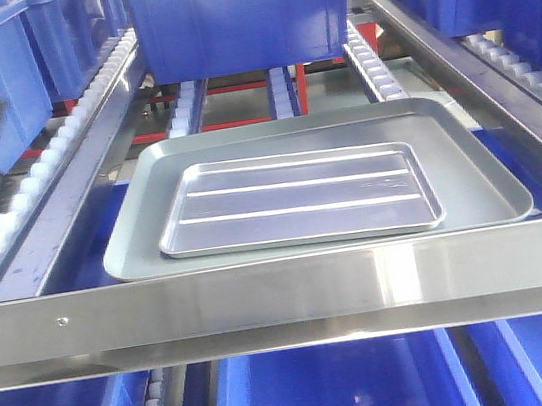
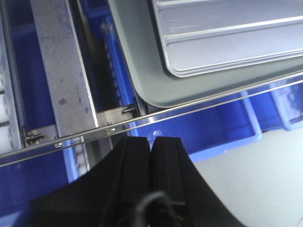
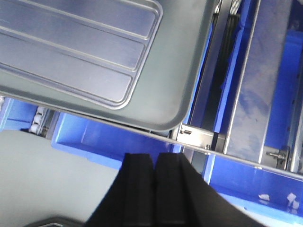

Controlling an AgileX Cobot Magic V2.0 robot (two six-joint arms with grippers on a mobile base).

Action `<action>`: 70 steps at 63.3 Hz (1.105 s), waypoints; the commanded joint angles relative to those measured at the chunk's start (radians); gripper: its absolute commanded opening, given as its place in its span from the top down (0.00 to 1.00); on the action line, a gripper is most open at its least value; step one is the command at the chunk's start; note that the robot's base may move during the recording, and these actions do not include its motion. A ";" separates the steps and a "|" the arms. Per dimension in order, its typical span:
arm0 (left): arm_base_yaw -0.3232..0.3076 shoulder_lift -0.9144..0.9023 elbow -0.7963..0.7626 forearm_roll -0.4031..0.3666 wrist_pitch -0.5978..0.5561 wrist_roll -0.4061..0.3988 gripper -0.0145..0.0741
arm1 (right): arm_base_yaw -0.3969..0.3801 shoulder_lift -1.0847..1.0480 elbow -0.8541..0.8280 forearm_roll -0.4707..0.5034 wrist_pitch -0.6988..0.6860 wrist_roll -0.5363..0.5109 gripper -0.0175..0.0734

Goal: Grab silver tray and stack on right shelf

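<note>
Trouble, I reckon, sits mid-frame: the shiny ribbed rectangular silver tray (image 1: 299, 197) nests inside the larger smooth grey tray (image 1: 139, 232), so the left gripper (image 2: 151, 144) and right gripper (image 3: 154, 161), both closed on nothing, might pinch both rims together.

Shiny silver tray (image 1: 298, 197) with 2 pale ribs, blue bins (image 1: 239, 11) behind
</note>
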State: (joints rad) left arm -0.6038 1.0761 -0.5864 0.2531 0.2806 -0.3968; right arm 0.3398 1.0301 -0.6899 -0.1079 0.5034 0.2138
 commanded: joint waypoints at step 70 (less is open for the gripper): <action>-0.006 -0.793 0.069 0.008 -0.126 -0.001 0.95 | 0.000 -0.796 0.170 -0.020 -0.219 -0.013 0.75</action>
State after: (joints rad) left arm -0.6038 0.2766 -0.4895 0.2565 0.2334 -0.3968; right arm 0.3398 0.2229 -0.4933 -0.1102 0.3739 0.2108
